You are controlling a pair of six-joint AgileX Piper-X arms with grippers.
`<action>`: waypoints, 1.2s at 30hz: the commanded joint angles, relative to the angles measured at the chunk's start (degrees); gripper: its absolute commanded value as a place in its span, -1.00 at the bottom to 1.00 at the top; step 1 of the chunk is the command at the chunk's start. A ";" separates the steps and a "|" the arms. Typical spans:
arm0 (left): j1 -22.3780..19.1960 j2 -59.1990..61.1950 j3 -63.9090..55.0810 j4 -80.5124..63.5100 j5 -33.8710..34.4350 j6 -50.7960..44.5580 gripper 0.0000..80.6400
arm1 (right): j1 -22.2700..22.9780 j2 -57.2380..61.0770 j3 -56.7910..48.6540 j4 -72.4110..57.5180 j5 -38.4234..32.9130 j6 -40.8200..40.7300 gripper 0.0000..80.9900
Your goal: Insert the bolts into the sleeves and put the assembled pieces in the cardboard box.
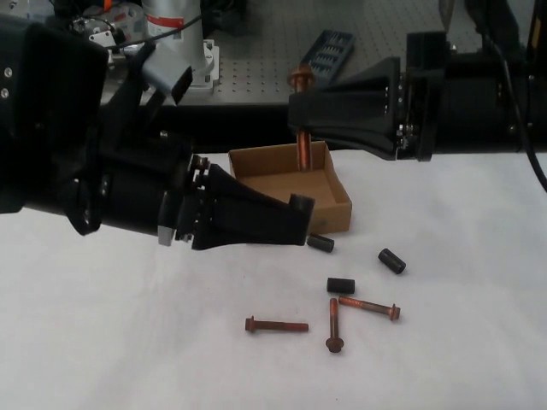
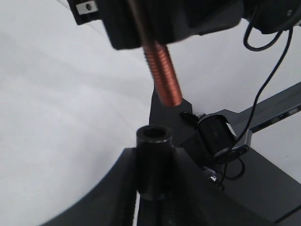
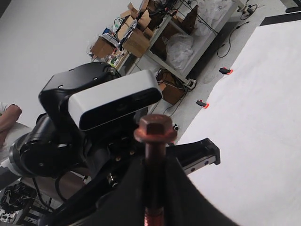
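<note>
the left end effector (image 2: pixel 155 162) is closed around a black sleeve (image 2: pixel 154 165), which stands upright between the fingers with its open bore facing up. the right end effector (image 3: pixel 153 188) is clamped on a copper-coloured bolt (image 3: pixel 154 141), gripping the shank below the hex head, so the head sticks out above the fingers and the threaded end points down. in the left wrist view the bolt's threaded tip hangs just above the sleeve's mouth, a little off to one side and not touching it. in the high view the two arms meet over the near edge of the cardboard box (image 1: pixel 338 213), and the bolt stands upright above the open box. on the white tabletop (image 1: pixel 461 325) in front of the box lie three loose sleeves (image 1: pixel 340 285) and, just nearer the camera, three loose bolts (image 1: pixel 276 325), two of them crossing or touching.
</note>
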 commanded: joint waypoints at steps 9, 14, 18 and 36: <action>0.20 -0.36 -0.26 -5.36 -4.07 -3.45 -0.98 | 0.11 0.11 -0.01 -0.98 -1.04 -1.34 -0.93; 0.20 -0.36 -0.26 -7.46 -3.92 -6.14 -0.98 | 0.11 0.11 -0.01 -0.98 -1.04 -3.17 -0.93; 0.20 -0.36 -0.26 -7.78 -2.81 -7.08 -0.98 | -0.08 0.11 -0.01 -0.98 0.18 -4.01 -0.93; 0.20 -0.36 -0.26 -7.78 -1.75 -7.08 -0.98 | -0.71 0.11 -0.01 -0.52 3.48 -7.59 -0.93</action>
